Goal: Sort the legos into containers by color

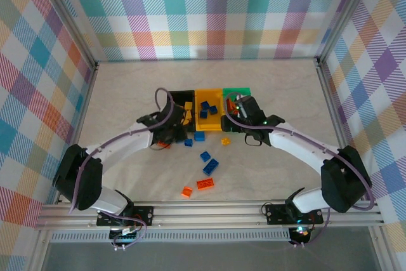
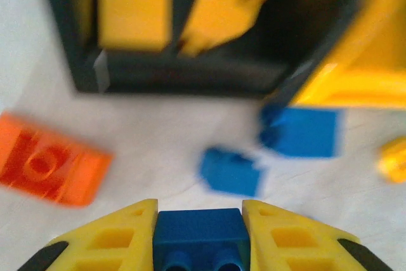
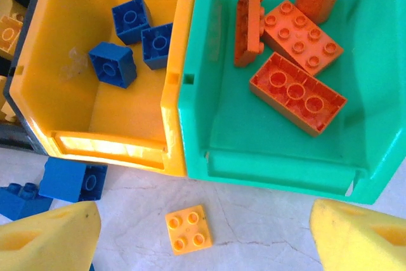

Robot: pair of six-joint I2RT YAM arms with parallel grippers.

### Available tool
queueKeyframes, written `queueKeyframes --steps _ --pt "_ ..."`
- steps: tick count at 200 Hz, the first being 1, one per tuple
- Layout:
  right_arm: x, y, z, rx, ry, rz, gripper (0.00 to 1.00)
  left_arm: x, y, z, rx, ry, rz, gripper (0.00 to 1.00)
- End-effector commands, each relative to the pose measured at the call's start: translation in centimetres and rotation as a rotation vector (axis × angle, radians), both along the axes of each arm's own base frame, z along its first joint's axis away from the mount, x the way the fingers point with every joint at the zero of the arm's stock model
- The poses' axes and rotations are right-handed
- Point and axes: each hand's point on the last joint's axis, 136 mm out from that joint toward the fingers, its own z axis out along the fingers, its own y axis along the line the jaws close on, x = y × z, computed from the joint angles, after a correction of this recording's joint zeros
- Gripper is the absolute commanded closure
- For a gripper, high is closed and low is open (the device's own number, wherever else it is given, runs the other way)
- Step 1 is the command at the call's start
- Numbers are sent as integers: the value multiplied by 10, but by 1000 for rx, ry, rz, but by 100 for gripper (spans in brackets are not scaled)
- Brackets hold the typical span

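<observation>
Crosswise, blue brick (image 2: 202,234) in left gripper (image 2: 200,212), studs toward wrist

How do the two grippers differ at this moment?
The left gripper grips a blue brick; the right gripper stands open and empty. The left gripper sits before the black bin; the right gripper hangs above a small yellow brick, before the yellow bin and green bin. Both have yellow fingers.
</observation>
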Motion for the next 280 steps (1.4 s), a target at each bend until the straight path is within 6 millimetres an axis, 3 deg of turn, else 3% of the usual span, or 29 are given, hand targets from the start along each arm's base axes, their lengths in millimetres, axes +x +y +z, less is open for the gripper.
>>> queueKeyframes --steps 1,35,70,88,108,128,161,183,195,243,280 --pt "-5 -2 1 34 5 -15 14 32 -30 25 -24 -38 -45 68" --pt "-15 -10 -4 34 18 -23 13 86 -62 33 28 -59 -70 68" --pt "-25 -13 -6 41 30 -16 13 117 -81 20 75 -35 -82 68" --pt "-30 -12 -9 57 47 0 12 124 -87 12 93 -18 -86 61" --pt "-38 -8 -17 74 82 28 11 124 -98 15 75 -24 -99 43" --pt "-44 -4 -27 87 109 49 11 119 -112 36 56 -71 -130 27" --pt "-48 9 -49 77 151 81 10 103 -121 82 0 -156 -156 14" --pt "-41 20 -65 48 170 89 10 80 -110 98 -45 -188 -150 0" --pt "-36 23 -74 27 176 85 11 66 -100 103 -64 -202 -141 0" --pt "-17 25 -98 -119 172 75 19 0 -21 71 -31 -189 -25 0" --pt "-18 28 -112 -224 199 109 29 -39 37 40 -17 -155 91 0"
